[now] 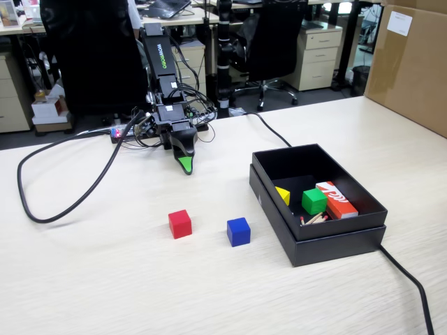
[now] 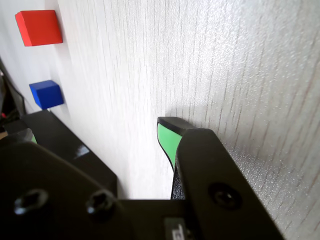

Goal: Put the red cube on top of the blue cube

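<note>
The red cube [image 1: 179, 224] rests on the pale wooden table [image 1: 105, 279], with the blue cube [image 1: 238, 231] a short gap to its right in the fixed view. The wrist view shows the red cube [image 2: 39, 27] at top left and the blue cube [image 2: 46, 94] below it. My gripper [image 1: 185, 166] hangs tip-down near the table's back edge, well behind both cubes. It is open [image 2: 100, 134] with nothing between its jaws. One green-padded finger [image 2: 169, 140] is clear, while only a sliver of the other shows at the left edge.
An open black box [image 1: 328, 241] stands right of the blue cube. It holds a green cube [image 1: 313, 201], a yellow piece [image 1: 283, 195] and a red-orange and white box [image 1: 336, 199]. Black cables [image 1: 77, 199] loop across the table's left and past the box [image 1: 412, 286].
</note>
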You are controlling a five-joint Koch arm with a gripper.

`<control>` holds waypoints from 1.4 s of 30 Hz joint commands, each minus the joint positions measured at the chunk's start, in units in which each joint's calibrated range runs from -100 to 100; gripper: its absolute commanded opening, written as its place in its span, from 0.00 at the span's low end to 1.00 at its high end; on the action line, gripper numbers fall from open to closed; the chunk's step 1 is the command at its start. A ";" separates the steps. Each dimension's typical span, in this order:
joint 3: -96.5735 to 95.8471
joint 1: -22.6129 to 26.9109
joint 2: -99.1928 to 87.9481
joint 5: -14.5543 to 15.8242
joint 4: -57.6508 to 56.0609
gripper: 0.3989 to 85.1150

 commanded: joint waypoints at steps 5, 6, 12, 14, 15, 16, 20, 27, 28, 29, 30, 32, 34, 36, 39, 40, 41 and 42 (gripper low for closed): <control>-1.49 0.00 0.13 -0.10 -1.18 0.57; -1.49 0.00 0.13 -0.10 -1.18 0.57; -1.49 0.00 0.13 -0.10 -1.18 0.57; -1.49 0.00 0.13 -0.10 -1.18 0.57; -1.49 0.00 0.13 -0.10 -1.18 0.57; -1.40 -0.05 0.13 -0.10 -1.18 0.57; -1.40 0.00 0.24 -0.10 -1.18 0.57; -1.04 -0.20 0.36 -0.15 -1.18 0.57; -0.85 -0.20 0.36 -0.20 -1.18 0.57; -0.76 -0.24 0.36 -0.20 -1.35 0.57; -0.31 -0.34 0.47 -0.49 -2.21 0.57; 1.87 -0.54 0.47 -0.59 -5.32 0.57; 5.86 -0.68 0.70 -0.59 -8.61 0.57; 9.30 -0.78 0.70 -0.63 -11.63 0.56; 18.09 -0.93 1.39 -0.59 -20.10 0.56; 20.09 -0.98 2.19 -0.59 -21.22 0.56; 24.26 -1.03 4.37 -0.63 -23.21 0.56; 26.44 -1.07 5.63 -0.68 -24.42 0.56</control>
